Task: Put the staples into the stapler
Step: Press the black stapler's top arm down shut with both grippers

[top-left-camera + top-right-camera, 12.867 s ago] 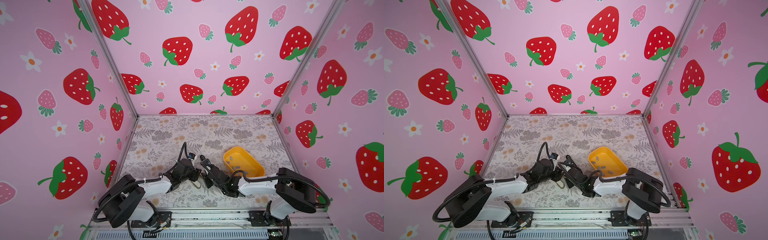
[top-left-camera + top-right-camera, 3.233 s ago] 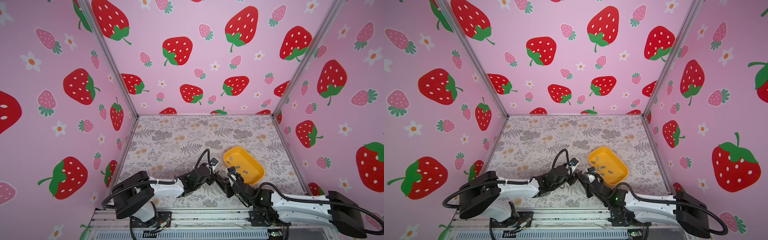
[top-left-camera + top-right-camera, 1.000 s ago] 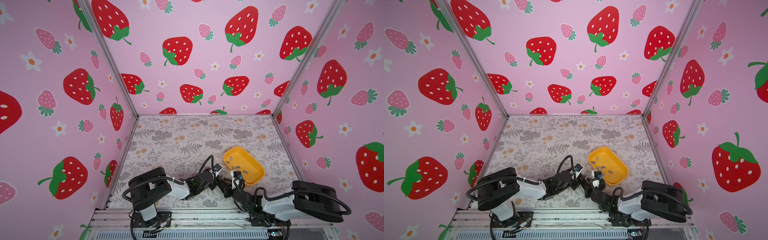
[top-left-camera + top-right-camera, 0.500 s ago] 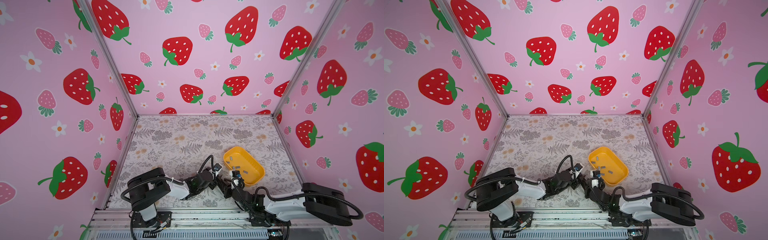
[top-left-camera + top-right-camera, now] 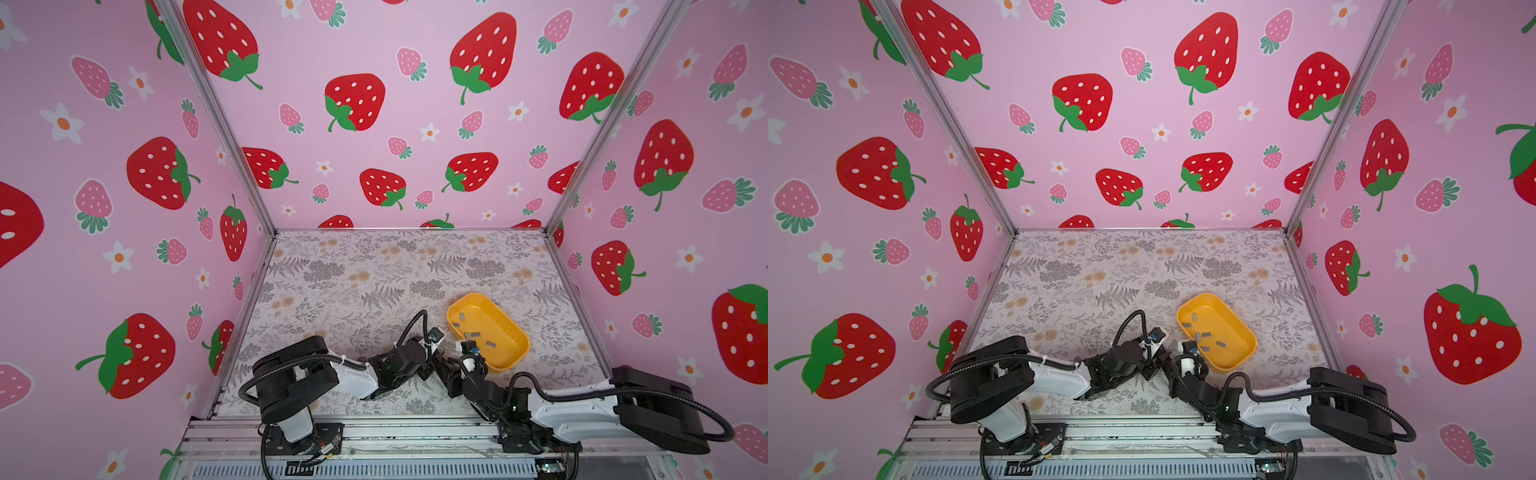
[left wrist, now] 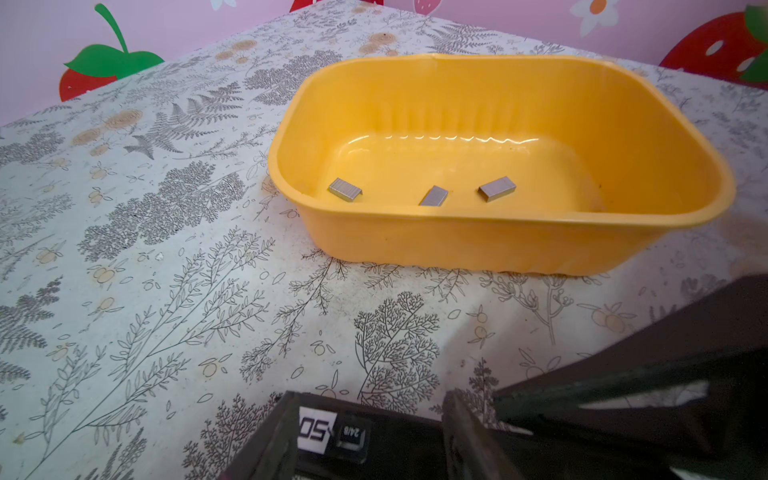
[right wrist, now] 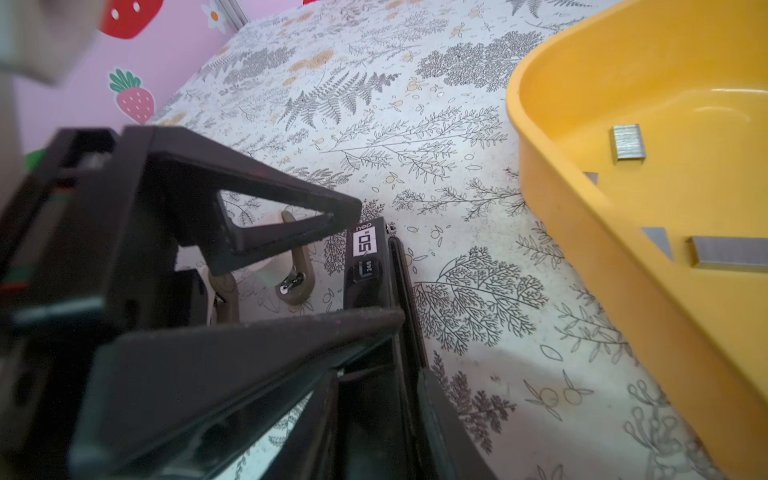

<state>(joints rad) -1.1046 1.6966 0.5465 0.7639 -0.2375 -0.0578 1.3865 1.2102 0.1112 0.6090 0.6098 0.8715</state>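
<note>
The black stapler [image 7: 365,270] is held up above the floral table between my grippers, just left of the yellow tray [image 7: 623,270], its "50" label facing up and a tan base part beside it. My left gripper [image 6: 365,444] has its fingers apart along the stapler's length, one at its end and one farther along. My right gripper [image 7: 382,415] is shut on the stapler's body from the opposite side. In both top views the two grippers [image 5: 432,365] [image 5: 451,374] meet near the table's front middle and hide most of the stapler. The staples [image 6: 496,188] [image 7: 627,142] [image 5: 473,334], small grey strips, lie loose in the tray.
The yellow tray [image 5: 473,295] [image 5: 1204,295] sits right of the grippers, its near wall close to the right gripper. Pink strawberry walls enclose the table on three sides. A metal rail [image 5: 374,432] runs along the front edge.
Since the oldest frames both grippers and the stapler have shifted right, close to the tray. In the last second the right arm's rear links swung out to the right; the grippers barely moved.
</note>
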